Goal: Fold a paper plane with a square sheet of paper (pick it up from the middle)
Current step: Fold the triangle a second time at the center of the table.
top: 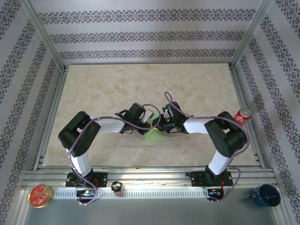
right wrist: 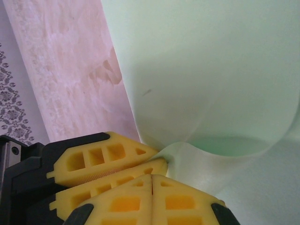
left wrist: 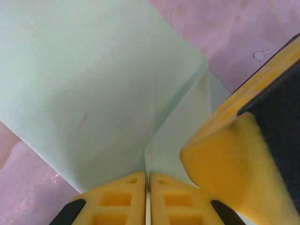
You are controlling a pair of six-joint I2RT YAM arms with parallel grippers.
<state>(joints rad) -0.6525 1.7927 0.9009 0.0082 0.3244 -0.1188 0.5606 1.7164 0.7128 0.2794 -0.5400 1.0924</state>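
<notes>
The square sheet of paper [top: 153, 136] is pale green and stands bent up at the middle of the table, between both arms. In the left wrist view the sheet [left wrist: 93, 84] curves away in two flaps, and its edge runs into the seam of my left gripper [left wrist: 148, 177], which is shut on it. My left gripper [top: 149, 115] meets my right gripper [top: 166, 123] just above the paper. In the right wrist view my right gripper [right wrist: 152, 178] is shut, its tips against a curled fold of the sheet [right wrist: 206, 70]; no paper shows in its seam. The left gripper [right wrist: 161, 157] pinches that fold beside it.
A red soda can [top: 242, 116] stands at the table's right edge. On the near rail sit a red round tin [top: 40, 195], a small dark object [top: 116, 187] and a blue cup [top: 266, 195]. Patterned walls and metal posts enclose the marbled table [top: 117, 89].
</notes>
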